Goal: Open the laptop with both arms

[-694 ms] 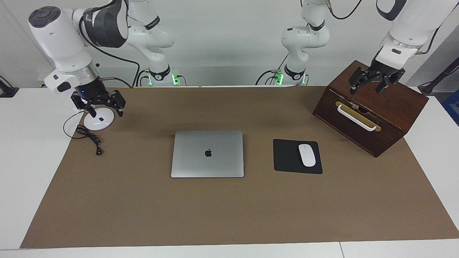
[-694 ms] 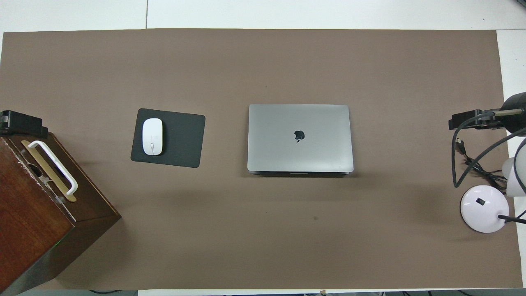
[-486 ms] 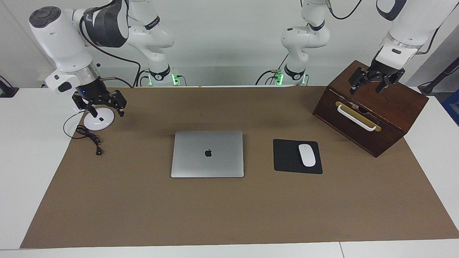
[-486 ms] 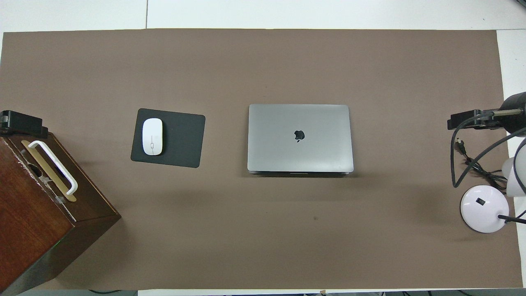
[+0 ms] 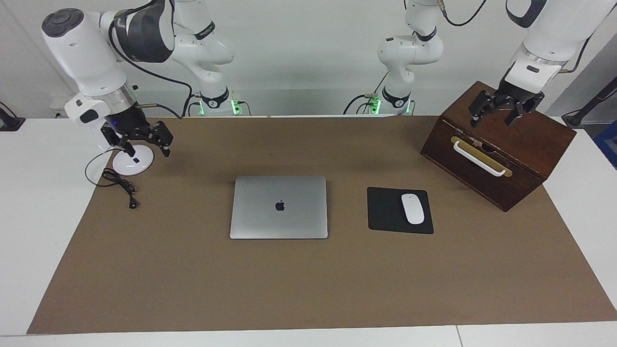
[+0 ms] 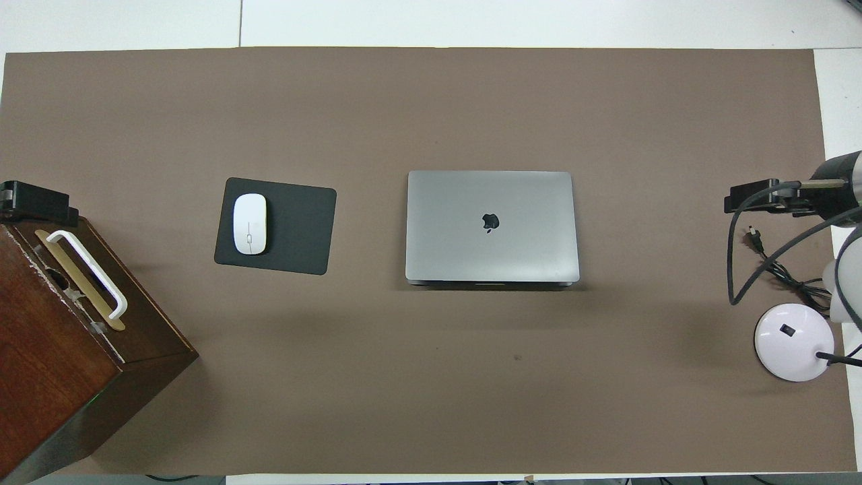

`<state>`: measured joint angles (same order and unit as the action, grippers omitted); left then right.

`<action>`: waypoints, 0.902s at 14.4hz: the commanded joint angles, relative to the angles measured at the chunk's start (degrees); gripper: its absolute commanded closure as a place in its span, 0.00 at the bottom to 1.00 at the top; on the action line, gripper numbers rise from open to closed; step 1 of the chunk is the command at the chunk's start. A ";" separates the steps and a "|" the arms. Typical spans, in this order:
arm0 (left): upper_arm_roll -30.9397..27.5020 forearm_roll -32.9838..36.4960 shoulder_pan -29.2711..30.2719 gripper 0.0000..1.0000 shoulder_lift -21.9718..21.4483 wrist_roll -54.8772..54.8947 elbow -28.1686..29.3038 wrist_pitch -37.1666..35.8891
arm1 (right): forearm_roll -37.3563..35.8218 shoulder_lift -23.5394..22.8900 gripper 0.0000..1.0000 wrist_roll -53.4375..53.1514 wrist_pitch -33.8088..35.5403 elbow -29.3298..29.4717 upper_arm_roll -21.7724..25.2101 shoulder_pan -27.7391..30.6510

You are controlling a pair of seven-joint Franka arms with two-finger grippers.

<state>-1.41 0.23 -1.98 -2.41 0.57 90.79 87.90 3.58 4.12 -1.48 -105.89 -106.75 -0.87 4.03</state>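
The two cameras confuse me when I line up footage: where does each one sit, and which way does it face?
Facing view: high across the table, looking at the robots; both arms show, right claw over the white lamp base, left claw over the wooden box.
Overhead view: above the robots' end, looking steeply down; only the arms' ends show at the edges.
Shared: closed laptop, white mouse, mouse pad.

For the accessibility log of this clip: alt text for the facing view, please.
A closed silver laptop lies mid-mat, untouched by either arm. The right gripper hangs with jaws open over a white round lamp base; the left gripper hangs with jaws open over a wooden box. A white mouse sits on a black mouse pad beside the laptop.
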 commanded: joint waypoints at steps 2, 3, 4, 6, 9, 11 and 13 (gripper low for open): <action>0.18 0.83 0.13 0.00 -1.28 -0.39 1.76 1.04 | 5.29 2.82 0.00 -7.11 -2.65 -4.77 -0.19 -0.43; 0.18 0.83 0.05 0.00 -1.28 -0.39 1.76 1.04 | 6.69 3.09 0.00 -10.18 -3.09 -5.56 -0.19 -1.82; 0.18 0.83 0.04 0.00 -1.28 -0.39 1.76 1.04 | 7.75 3.79 0.00 -12.91 -3.53 -6.27 -0.19 -2.45; 0.18 0.83 0.04 0.00 -1.28 -0.39 1.76 1.04 | 8.81 4.93 0.00 -16.09 -5.54 -8.81 -0.19 -4.11; 0.09 0.83 -0.22 0.00 -1.28 -0.48 1.76 1.04 | 10.22 7.13 0.00 -16.10 -9.32 -13.30 -0.19 -4.30; 0.09 0.92 -0.39 0.00 -1.28 -0.48 1.76 1.13 | 10.22 7.31 0.00 -16.10 -9.51 -13.66 -0.19 -4.39; 0.18 0.92 -0.48 0.00 -1.28 -0.65 1.76 1.13 | 10.22 7.31 0.00 -16.01 -9.51 -13.66 -0.19 -4.47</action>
<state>-1.20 0.23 -2.00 -2.41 0.57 90.80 87.90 12.43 9.71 -17.14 -113.82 -118.38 -0.94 -0.62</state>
